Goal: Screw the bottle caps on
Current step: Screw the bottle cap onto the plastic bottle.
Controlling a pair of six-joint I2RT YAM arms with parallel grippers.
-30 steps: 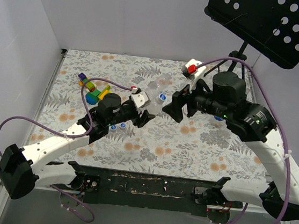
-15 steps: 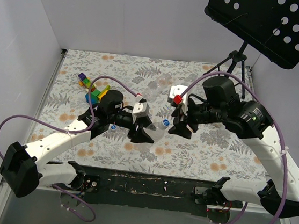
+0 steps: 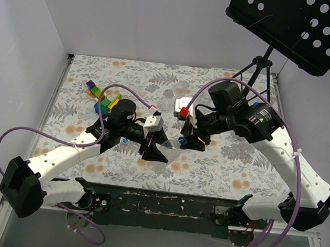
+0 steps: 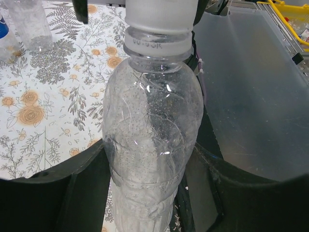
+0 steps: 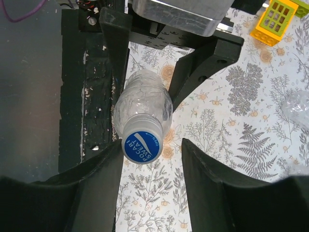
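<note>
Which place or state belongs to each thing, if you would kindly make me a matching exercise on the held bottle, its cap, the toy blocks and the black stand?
Things:
1. bottle
2. cap
3. toy blocks
4. perforated stand

Descriptions:
A. colourful, lying at the far left of the table
B. black, overhanging the far right corner
C. clear, clamped in the jaws of the left gripper
D. blue-topped, sitting on the bottle's neck

Pairs: 1-C, 2-D, 3-A, 4-B.
</note>
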